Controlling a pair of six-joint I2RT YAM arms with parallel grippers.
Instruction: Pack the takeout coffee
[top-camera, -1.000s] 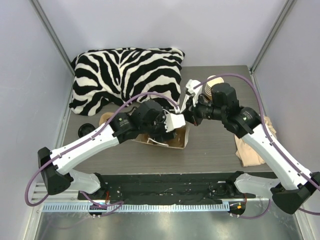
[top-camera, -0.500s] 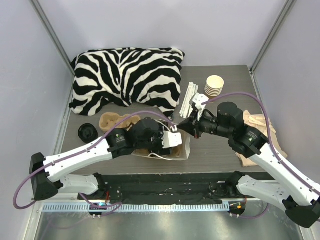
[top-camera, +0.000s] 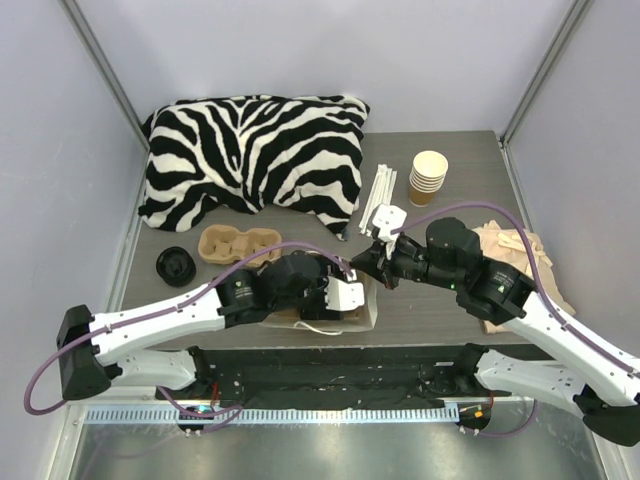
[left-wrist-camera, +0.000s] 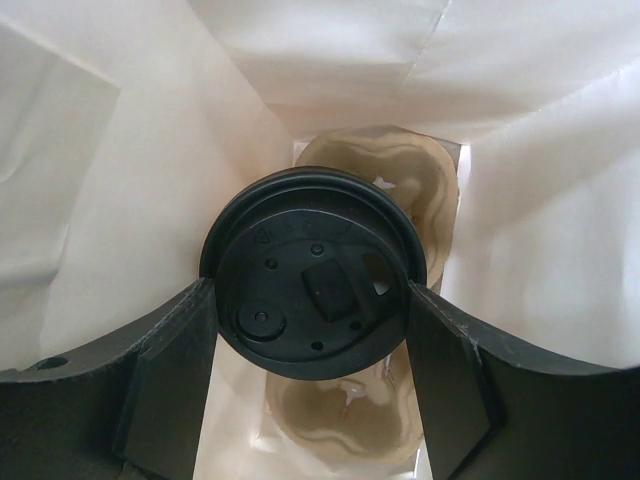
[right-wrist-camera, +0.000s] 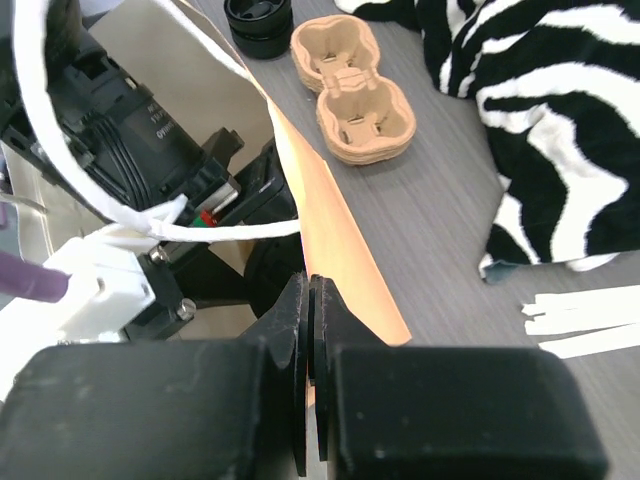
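Grey desk (top-camera: 420, 315), bag (top-camera: 365, 310) at 6 o'clock. Inside it the left tool (left-wrist-camera: 310, 300) clamps the coffee (left-wrist-camera: 300, 260) at its black lid, above a carrier (left-wrist-camera: 345, 425). At the bag's 2 o'clock rim the right tool (right-wrist-camera: 312, 300) pinches the paper.

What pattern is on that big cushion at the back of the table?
Black-and-white zebra stripes on the cushion, clearest in the top external view.
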